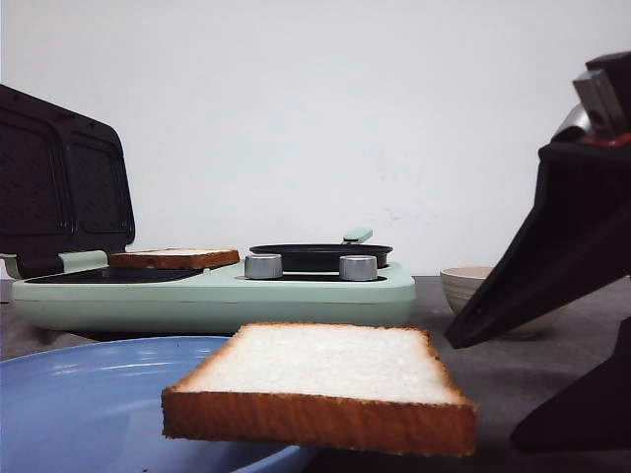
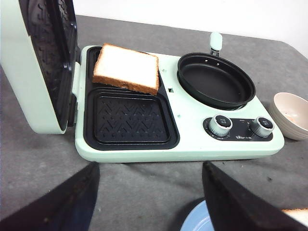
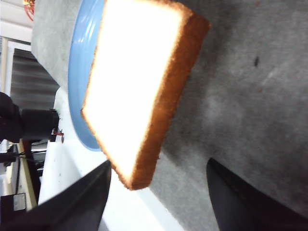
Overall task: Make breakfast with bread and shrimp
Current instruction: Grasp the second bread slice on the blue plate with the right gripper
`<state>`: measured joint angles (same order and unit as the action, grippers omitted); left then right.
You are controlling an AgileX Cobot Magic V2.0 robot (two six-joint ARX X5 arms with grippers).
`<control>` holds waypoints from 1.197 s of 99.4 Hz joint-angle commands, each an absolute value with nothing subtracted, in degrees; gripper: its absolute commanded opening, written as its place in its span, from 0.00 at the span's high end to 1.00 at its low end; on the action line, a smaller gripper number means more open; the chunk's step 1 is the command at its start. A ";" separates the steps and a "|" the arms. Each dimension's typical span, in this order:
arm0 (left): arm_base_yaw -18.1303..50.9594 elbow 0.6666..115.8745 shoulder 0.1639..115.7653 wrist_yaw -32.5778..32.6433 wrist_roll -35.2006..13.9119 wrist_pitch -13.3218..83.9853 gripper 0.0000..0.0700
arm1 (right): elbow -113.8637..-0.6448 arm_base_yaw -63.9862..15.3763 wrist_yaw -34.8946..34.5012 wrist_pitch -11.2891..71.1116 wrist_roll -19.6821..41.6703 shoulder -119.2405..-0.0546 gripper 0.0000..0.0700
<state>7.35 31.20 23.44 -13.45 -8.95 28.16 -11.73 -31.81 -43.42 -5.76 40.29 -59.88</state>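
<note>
One slice of bread lies at the front, half on the blue plate and overhanging its rim. My right gripper stands open at that slice's right edge. In the right wrist view a corner of the slice reaches between the fingers without being pinched. The other slice rests on the far grill plate of the mint-green breakfast maker. My left gripper hangs open and empty over the grey table in front of the maker. No shrimp shows in any view.
The maker's lid stands open at the left. Its near grill plate is bare. A black frying pan sits on its right half, behind two knobs. A beige bowl stands right of the maker.
</note>
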 commanded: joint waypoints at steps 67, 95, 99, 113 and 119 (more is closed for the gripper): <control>7.42 31.44 23.49 -13.37 -8.40 29.08 0.50 | -11.68 -34.35 -50.11 -22.02 45.87 -73.12 0.44; 7.42 31.44 23.49 -13.37 -8.40 29.10 0.50 | -11.68 -36.18 -49.52 -24.43 47.53 -73.76 0.44; 7.42 31.44 23.49 -13.37 -8.43 29.10 0.50 | -11.68 -36.27 -49.52 -24.40 47.57 -73.76 0.44; 7.42 31.44 23.49 -13.37 -8.43 29.17 0.50 | -11.68 -36.32 -49.47 -24.40 47.62 -73.76 0.44; 7.42 31.44 23.49 -13.37 -8.43 29.15 0.50 | -11.68 -36.32 -49.47 -24.40 47.66 -73.76 0.44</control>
<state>7.35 31.20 23.44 -13.45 -8.95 29.61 -11.73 -35.70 -49.45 -23.64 47.00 -72.93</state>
